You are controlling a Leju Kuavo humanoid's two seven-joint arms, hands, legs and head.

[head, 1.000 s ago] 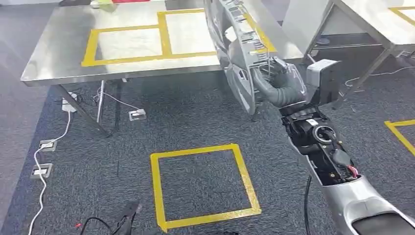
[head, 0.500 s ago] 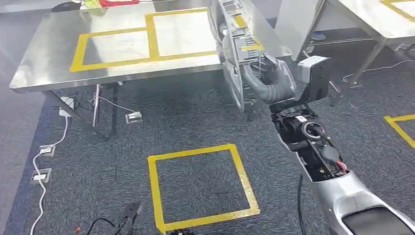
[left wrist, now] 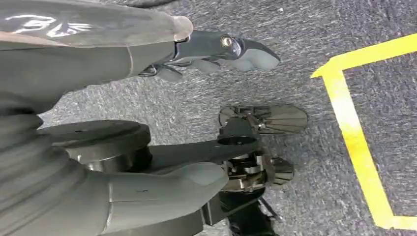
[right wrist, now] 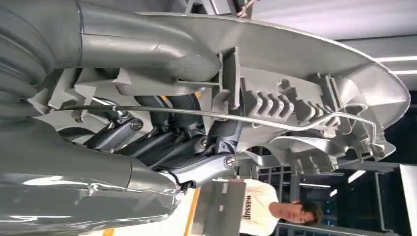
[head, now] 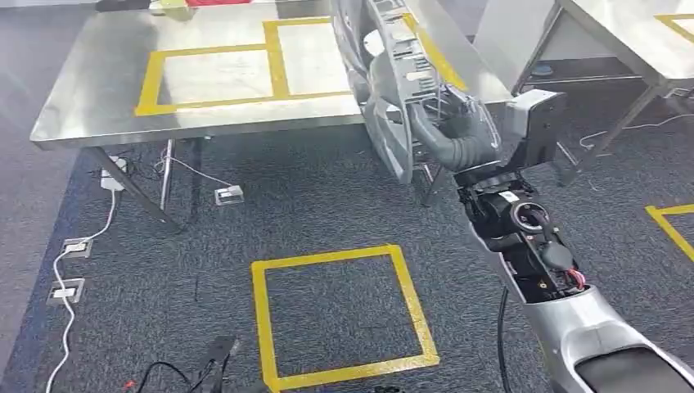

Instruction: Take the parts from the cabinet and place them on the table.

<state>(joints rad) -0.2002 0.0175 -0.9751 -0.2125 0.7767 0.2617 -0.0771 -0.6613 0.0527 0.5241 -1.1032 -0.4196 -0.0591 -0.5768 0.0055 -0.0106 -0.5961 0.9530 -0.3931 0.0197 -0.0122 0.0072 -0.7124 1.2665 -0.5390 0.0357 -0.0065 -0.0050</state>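
The right hand (head: 458,135) holds a large grey plastic part (head: 385,90), a curved moulded panel standing nearly on edge above the near right corner of the steel table (head: 90,106). The part's inner face is turned toward the hand: it carries ribs, clips and small rectangular tabs, and a thin bent metal wire (right wrist: 275,120) runs along it. Its outer face is smooth and curved and tapers to a rounded end. In the right wrist view the dark fingers (right wrist: 162,137) reach into the ribbed inner side, while the thick grey thumb (right wrist: 147,49) lies over the panel's rim, so the rim sits clamped between thumb and fingers. Most of the part extends beyond the fingertips, away from the wrist.

The left hand (left wrist: 216,49) hangs over dark carpet (left wrist: 314,29), its fingers loosely extended and holding nothing. Yellow tape (left wrist: 351,132) lies on the carpet beyond the fingertips.

A person in a white shirt (right wrist: 255,206) stands beyond the part.
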